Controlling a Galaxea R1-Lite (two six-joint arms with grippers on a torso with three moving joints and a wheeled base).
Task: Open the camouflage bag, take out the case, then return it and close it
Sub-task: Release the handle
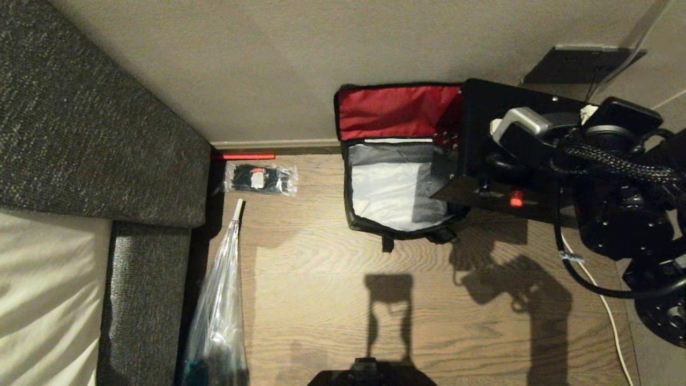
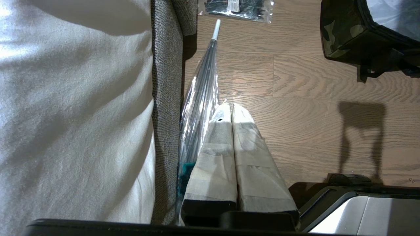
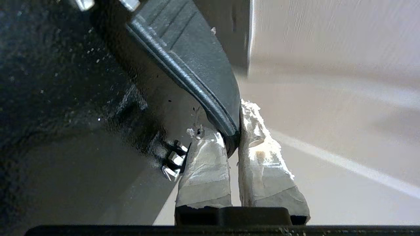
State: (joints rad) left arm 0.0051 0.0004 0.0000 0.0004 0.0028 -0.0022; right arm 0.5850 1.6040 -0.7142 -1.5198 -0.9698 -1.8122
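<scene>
Right pincer (image 3: 233,131) pinching handle of black case (image 1: 498,155), held above open camouflage bag (image 1: 399,187) on floor (image 1: 332,279). Left pincer (image 2: 232,109) pressed together, idle near umbrella (image 2: 200,101).

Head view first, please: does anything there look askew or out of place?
The case hangs tilted above the floor, held by its handle in the right gripper, overlapping the open camouflage bag. A clear umbrella and a packet of black ties lie loose on the floor.

Dim warm light, hard shadows, seemingly motion-blurred wall
</scene>
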